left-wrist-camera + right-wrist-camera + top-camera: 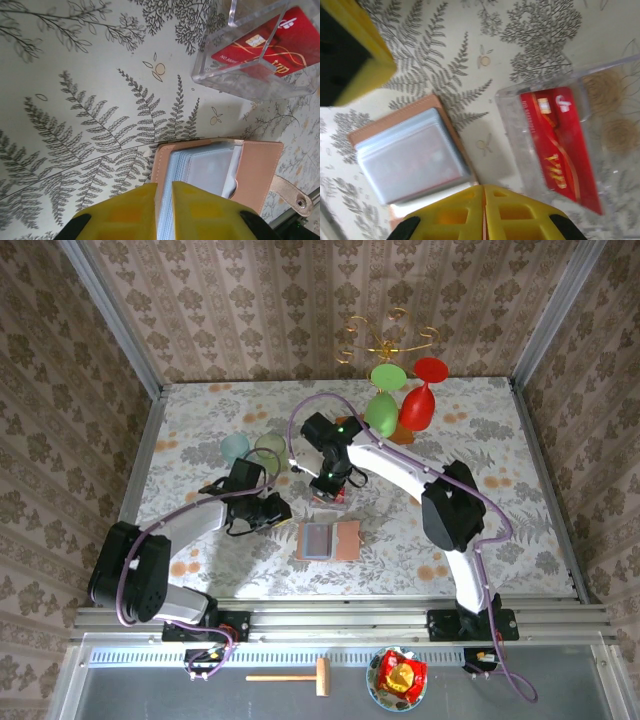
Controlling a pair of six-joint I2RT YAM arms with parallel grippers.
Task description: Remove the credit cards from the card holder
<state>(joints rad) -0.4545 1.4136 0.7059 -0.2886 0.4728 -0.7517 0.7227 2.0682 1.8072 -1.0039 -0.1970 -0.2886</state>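
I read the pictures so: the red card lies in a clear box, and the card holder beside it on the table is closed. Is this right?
One thing is wrong: the card holder is open, not closed, with its plastic sleeves facing up. The right wrist view shows it. The rest holds: the red card lies in the clear box, and the holder lies beside it on the table.

I see the card holder [328, 540] lying open and flat near the middle of the table's [520, 450] near edge. It is brown outside and blue-grey inside. One red credit card [560, 145] lies flat just behind it, in a clear box [507, 125].
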